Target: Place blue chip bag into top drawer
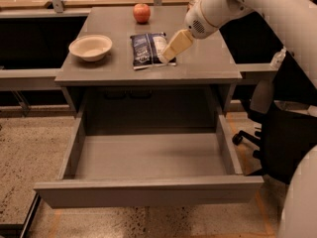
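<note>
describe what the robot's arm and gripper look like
The arm is a thick, smooth white tube with rounded joints and a small dark round patch near the wrist. The gripper, over the right edge of the bag on the desk, is a blocky cream-tan piece. No cables or lettering show.

Cream claw [164, 59] at navy bag [144, 50], drawer [148, 191] (grey)

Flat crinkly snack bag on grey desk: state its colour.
Crinkly bag: navy, white panel; camera view. Gripper at its right edge.
</note>
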`<state>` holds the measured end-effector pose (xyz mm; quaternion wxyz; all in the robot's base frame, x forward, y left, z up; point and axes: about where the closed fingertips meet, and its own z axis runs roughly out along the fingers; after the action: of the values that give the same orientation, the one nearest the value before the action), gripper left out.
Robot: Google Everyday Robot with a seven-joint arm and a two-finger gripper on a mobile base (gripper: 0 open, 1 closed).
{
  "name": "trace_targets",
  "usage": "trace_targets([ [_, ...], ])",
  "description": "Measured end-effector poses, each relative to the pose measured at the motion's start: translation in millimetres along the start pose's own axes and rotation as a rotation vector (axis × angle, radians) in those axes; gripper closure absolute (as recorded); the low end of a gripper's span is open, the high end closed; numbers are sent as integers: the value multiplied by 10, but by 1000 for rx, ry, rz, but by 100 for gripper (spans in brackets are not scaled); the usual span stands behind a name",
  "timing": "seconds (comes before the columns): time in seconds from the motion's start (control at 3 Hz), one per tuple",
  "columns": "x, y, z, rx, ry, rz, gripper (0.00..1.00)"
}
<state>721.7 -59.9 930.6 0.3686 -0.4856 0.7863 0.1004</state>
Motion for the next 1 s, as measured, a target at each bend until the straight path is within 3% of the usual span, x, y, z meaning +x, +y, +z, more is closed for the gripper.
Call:
trace_targets([
  [1.0, -152, -263, 971, -64, -130, 134, 0],
])
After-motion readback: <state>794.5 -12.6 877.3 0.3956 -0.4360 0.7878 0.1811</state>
